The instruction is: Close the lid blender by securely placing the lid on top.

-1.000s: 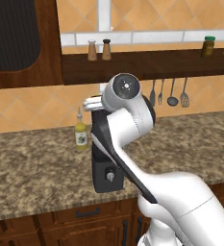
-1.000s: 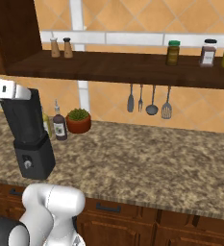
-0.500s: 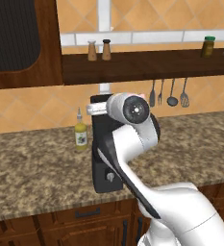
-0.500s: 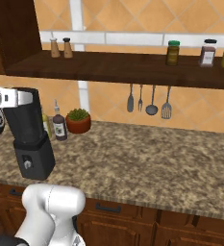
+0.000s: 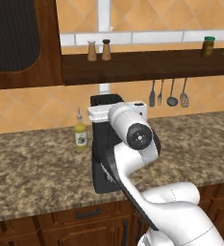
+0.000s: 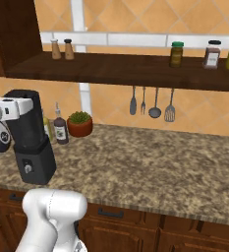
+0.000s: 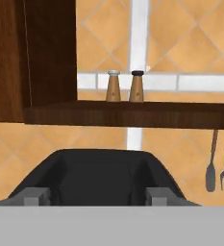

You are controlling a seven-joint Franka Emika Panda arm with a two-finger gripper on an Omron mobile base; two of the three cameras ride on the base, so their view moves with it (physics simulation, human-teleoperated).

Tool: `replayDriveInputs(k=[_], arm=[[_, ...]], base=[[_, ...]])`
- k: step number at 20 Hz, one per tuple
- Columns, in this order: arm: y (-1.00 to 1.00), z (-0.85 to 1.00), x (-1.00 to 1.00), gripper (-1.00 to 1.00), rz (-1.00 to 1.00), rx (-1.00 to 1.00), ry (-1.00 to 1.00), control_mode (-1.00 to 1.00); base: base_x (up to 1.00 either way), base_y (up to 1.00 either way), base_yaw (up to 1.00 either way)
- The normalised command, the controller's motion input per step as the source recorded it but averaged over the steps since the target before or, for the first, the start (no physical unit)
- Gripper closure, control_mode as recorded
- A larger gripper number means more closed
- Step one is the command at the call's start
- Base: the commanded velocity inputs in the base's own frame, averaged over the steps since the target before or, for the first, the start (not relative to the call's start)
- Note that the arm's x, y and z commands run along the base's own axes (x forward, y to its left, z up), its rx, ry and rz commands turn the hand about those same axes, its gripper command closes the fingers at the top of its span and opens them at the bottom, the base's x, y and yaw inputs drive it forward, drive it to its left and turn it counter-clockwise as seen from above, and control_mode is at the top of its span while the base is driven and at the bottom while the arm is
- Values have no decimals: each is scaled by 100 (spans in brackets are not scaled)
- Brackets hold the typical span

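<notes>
Presently, the granite worktop (image 6: pixel 150 162) spans the scene beneath a dark wooden shelf (image 6: pixel 130 69). The blender (image 6: pixel 31 147) stands upright on the worktop, at about 8 o'clock in the right base view, jar on its boxy base. The lid (image 7: pixel 104 175) sits at the top of the jar; whether it is fully seated cannot be told. The end effector (image 7: pixel 98 196) is at the level of the lid, one fingertip (image 7: pixel 34 196) on each side of it; whether it is grasping or released cannot be told. A yellow oil bottle (image 5: pixel 80 137) stands just beside the blender, at 9 o'clock from it in the left base view.
</notes>
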Motion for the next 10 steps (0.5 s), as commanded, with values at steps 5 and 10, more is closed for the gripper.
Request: replayDriveInputs(k=[5,10], arm=[[0,3,-33,-100,1,0,-25,-100],[0,10,-31,-100,1,0,-28,-100]], base=[[0,0,0],[0,0,0]])
